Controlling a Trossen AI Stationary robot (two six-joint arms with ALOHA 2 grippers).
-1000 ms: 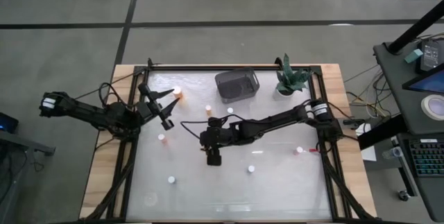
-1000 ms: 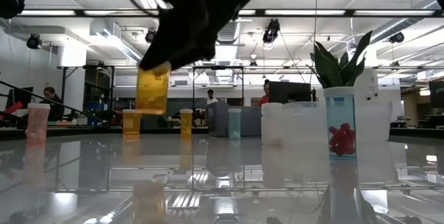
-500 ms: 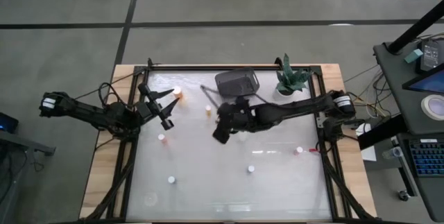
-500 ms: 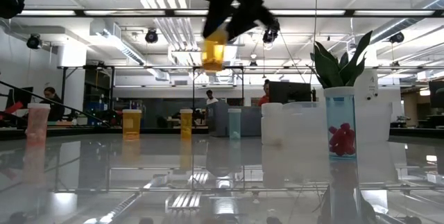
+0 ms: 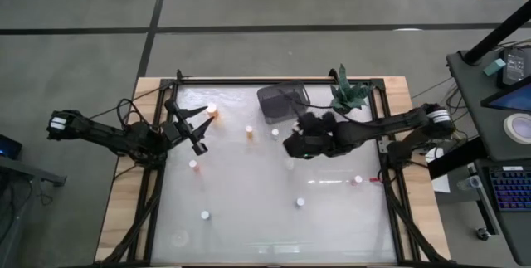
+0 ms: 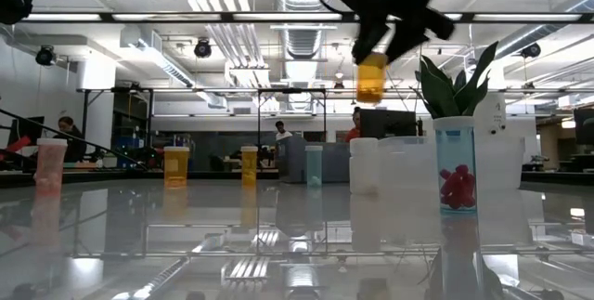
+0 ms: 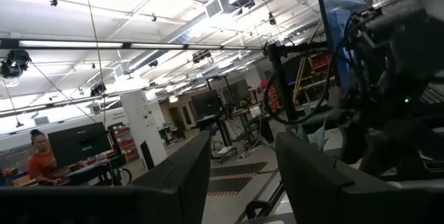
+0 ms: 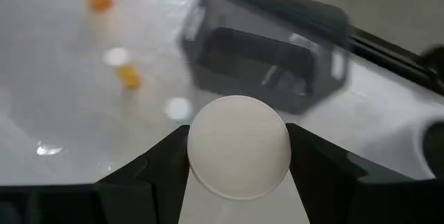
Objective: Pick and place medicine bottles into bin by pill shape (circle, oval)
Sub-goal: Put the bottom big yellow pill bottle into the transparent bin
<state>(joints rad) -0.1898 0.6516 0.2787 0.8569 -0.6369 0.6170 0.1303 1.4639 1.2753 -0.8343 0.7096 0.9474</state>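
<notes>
Gripping an orange bottle (image 6: pixel 370 77) by its white cap (image 8: pixel 238 145), my right claw (image 5: pixel 295 141) has it pinched between both fingers, jaws partway apart around the cap. I see it hanging well clear of the table (image 5: pixel 249 210), just in front of the dark bin (image 5: pixel 283 100) at the far edge, with the bottle body pointing down in the low view. Beside the bin stands the green potted plant (image 5: pixel 348 94).

Out from there, the other bottles lie scattered: an orange one (image 5: pixel 249 131) and a white one (image 5: pixel 275 133) near the bin, another orange one (image 5: pixel 213 112) close to my left claw (image 5: pixel 189 127), one more (image 5: pixel 193 167) further forward, white ones (image 5: pixel 204 215) (image 5: pixel 300 202) at the near side, and a reddish one (image 5: pixel 358 180) to the right.

My left claw hovers over the table's left far corner, fingers parted with nothing between them.
</notes>
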